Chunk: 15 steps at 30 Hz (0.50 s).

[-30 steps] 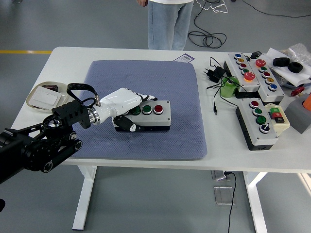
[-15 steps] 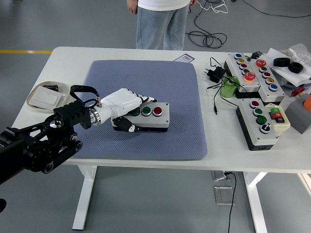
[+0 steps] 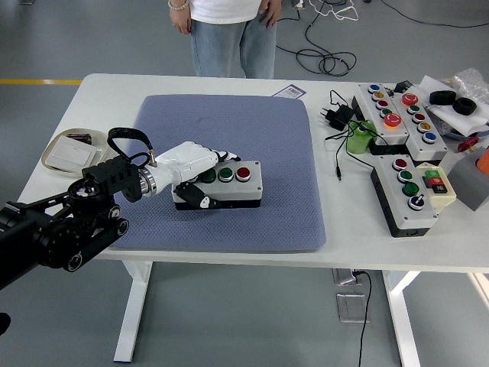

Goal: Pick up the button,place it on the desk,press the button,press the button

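From my station I see the left arm entering at the lower left of the frame, its black forearm reaching right and upward over the counter (image 3: 229,245) to the left hand (image 3: 191,162), a white five-fingered hand. Its fingers (image 3: 221,155) are curled over the left end of the button box (image 3: 221,186), with the thumb against the box's near side, so the hand is clamped on the box. The button box is a grey unit with a black base, lying left of centre in the frame on the blue-grey mat (image 3: 229,138); two green buttons and one red button (image 3: 243,173) show on its top, the red one furthest right and clear of the hand. The mat lies flat on the white counter and covers its middle. At mid left, near the counter's edge, sits a shallow tray (image 3: 57,162). On the right side of the frame lie three larger control panels (image 3: 405,195) with coloured buttons, a green cylindrical object (image 3: 357,140) and a black power adapter (image 3: 340,116) with its cable. At the top centre a person (image 3: 229,34) stands beyond the far edge, arms hanging down, hands off the counter.
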Each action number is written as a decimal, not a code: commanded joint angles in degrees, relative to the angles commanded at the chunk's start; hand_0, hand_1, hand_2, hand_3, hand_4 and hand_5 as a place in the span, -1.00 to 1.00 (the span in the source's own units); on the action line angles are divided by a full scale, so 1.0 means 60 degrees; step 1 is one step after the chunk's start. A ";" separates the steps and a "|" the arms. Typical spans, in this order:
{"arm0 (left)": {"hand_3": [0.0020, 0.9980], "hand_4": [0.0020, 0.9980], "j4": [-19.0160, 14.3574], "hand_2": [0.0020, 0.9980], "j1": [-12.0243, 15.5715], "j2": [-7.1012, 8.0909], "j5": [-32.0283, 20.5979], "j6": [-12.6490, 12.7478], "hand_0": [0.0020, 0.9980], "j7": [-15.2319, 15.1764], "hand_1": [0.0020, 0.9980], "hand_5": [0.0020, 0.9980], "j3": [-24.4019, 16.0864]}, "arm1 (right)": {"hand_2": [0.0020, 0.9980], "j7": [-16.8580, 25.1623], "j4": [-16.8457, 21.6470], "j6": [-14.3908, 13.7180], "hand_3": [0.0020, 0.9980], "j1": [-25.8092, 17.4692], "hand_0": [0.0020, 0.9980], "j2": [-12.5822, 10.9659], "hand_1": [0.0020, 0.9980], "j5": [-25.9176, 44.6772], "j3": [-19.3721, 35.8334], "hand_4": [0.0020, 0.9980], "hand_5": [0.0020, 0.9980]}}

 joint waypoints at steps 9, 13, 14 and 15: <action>0.61 0.42 -0.0228 0.63 0.0097 0.0108 -0.0516 -0.0345 0.34 0.0145 0.54 -0.98 -0.0199 | 0.09 -0.0015 0.0000 0.0020 0.18 -0.0013 0.29 -0.0002 0.01 -0.0079 0.0042 -0.52 -0.32; 0.64 0.40 -0.0317 0.67 0.0089 0.0153 -0.0613 -0.0438 0.43 0.0161 0.57 -0.94 -0.0319 | 0.09 -0.0024 0.0000 0.0025 0.18 -0.0013 0.29 0.0002 0.01 -0.0102 0.0046 -0.52 -0.32; 0.64 0.40 -0.0368 0.67 0.0097 0.0179 -0.0694 -0.0514 0.43 0.0161 0.57 -0.94 -0.0380 | 0.09 -0.0022 0.0000 0.0018 0.18 -0.0014 0.29 0.0005 0.01 -0.0086 0.0044 -0.52 -0.32; 0.64 0.40 -0.0379 0.67 0.0098 0.0185 -0.0711 -0.0531 0.43 0.0161 0.57 -0.94 -0.0393 | 0.09 -0.0021 0.0000 0.0017 0.18 -0.0015 0.29 0.0005 0.01 -0.0083 0.0043 -0.52 -0.32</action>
